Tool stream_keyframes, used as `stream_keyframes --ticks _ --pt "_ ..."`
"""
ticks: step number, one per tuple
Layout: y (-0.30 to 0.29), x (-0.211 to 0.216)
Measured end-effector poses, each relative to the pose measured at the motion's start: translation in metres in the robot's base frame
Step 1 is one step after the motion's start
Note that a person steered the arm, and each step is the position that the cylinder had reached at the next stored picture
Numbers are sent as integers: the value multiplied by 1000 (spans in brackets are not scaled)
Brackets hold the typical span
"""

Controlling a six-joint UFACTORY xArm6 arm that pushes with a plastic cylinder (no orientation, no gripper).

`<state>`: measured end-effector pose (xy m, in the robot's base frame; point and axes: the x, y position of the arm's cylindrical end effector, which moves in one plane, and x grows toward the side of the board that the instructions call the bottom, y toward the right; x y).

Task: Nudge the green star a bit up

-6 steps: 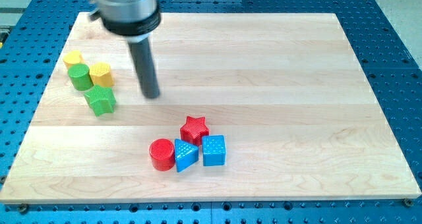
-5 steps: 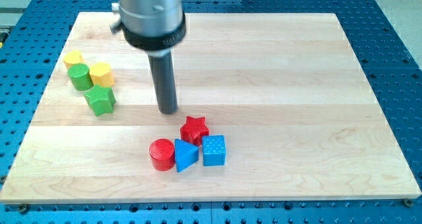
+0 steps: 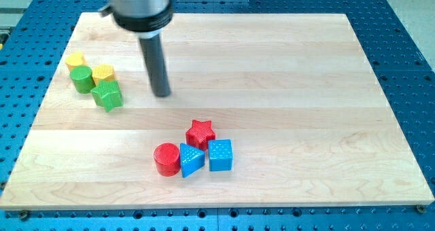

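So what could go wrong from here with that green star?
1. The green star sits right against the yellow block and the green cylinder; pushing it further up would likely shove those too.
2. My tip stands to the star's right, not below it, so a push from here may slide it left instead of up.
3. The yellow heart lies just beyond the cluster and could get bumped as well.

Lab: blue perforated bench (image 3: 401, 61)
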<state>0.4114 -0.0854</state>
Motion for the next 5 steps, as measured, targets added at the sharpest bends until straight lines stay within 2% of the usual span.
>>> stream_keyframes --ticks 1,2,3,4,5 --pt "10 54" --pt "-33 90" --pt "-99 109" --pt "-95 56" --pt "-93 28"
